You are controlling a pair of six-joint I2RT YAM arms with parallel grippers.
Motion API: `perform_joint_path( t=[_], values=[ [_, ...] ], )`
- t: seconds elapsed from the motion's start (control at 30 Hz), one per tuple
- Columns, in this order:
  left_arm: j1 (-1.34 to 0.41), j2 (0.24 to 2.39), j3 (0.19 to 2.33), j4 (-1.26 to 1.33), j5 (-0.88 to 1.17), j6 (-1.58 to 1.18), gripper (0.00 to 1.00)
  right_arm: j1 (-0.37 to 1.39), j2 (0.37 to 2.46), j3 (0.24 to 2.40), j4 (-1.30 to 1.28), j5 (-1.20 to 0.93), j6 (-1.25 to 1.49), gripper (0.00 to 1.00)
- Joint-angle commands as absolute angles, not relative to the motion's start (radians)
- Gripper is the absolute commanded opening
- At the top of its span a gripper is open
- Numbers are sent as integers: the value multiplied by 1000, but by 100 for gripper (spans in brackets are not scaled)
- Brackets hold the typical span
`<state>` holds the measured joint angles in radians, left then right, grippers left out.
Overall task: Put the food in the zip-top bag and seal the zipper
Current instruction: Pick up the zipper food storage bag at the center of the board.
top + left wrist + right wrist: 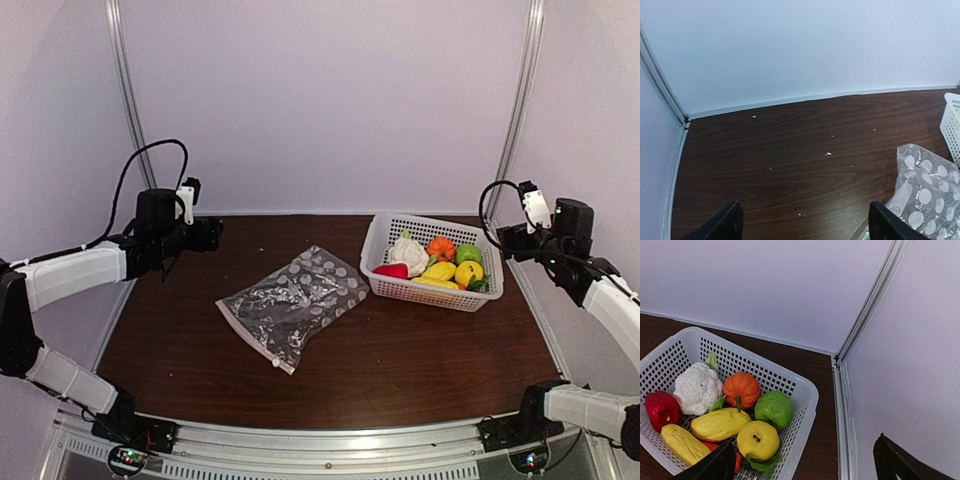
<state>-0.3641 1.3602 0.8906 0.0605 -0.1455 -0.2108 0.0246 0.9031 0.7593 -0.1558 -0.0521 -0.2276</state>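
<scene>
- The zip-top bag [293, 305] lies flat on the surface [400, 350], left of the basket [430, 292] and apart from it.
- Its zipper [255, 340] runs along the bag edge farthest from the basket.
- The food sits inside the basket: cauliflower [408, 252], pumpkin [441, 247], green apple [468, 254], lemon [469, 272] and red pepper [392, 270].
- The left gripper [208, 234] hangs well left of the basket, beyond the bag, released and holding nothing.
- The right gripper [503, 240] hangs just right of the basket, also released and holding nothing.

I find nothing readable in any of my three views. The zip-top bag [292, 305] shows only white dots.
</scene>
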Motion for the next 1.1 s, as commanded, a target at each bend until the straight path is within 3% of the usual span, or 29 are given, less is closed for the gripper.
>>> perform_joint_path(
  t=[0.0,0.17,0.53,0.8,1.07],
  values=[
    [-439,1392,938,75,3,-184,89,42,893,760,-249,-102,-375,98],
    [-597,1460,984,-24,101,-157,90,74,924,781,-330,-223,-542,97],
    [-798,1608,1036,-247,165,-166,86,306,1165,872,-496,-190,-766,75],
    [-805,1603,1036,-378,30,-258,86,410,1290,930,-563,-193,-838,68],
    [-802,1523,956,-332,-153,-303,89,419,1399,1005,-575,-125,-783,54]
  ],
)
